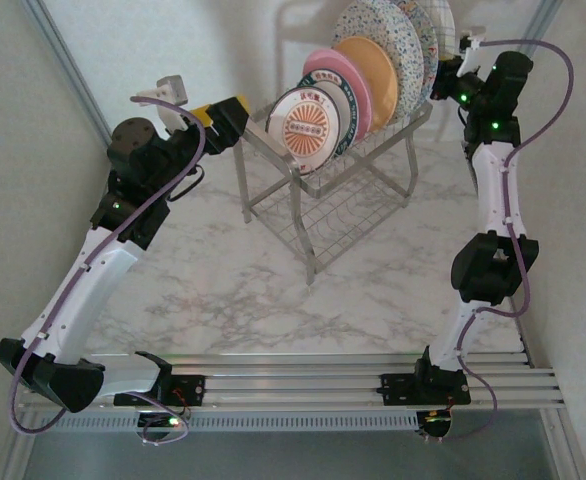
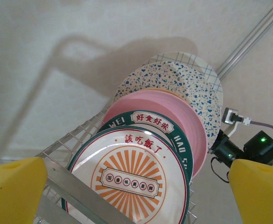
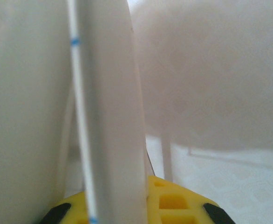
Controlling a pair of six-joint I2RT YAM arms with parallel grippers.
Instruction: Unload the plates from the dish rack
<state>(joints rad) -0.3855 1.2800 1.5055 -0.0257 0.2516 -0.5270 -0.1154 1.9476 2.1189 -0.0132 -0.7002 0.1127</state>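
Observation:
The dish rack stands mid-table with several plates upright in its upper tier. Front to back I see a sunburst plate, a pink plate, an orange plate, large speckled plates and a checked plate. My right gripper is shut on the rim of the checked plate at the back, which runs between the yellow fingers. My left gripper hangs open at the rack's front end, its pads wide apart before the sunburst plate.
A rack frame bar crosses just below the left gripper. White walls close in behind and on both sides. Bare marble table lies between the rack and the arm bases.

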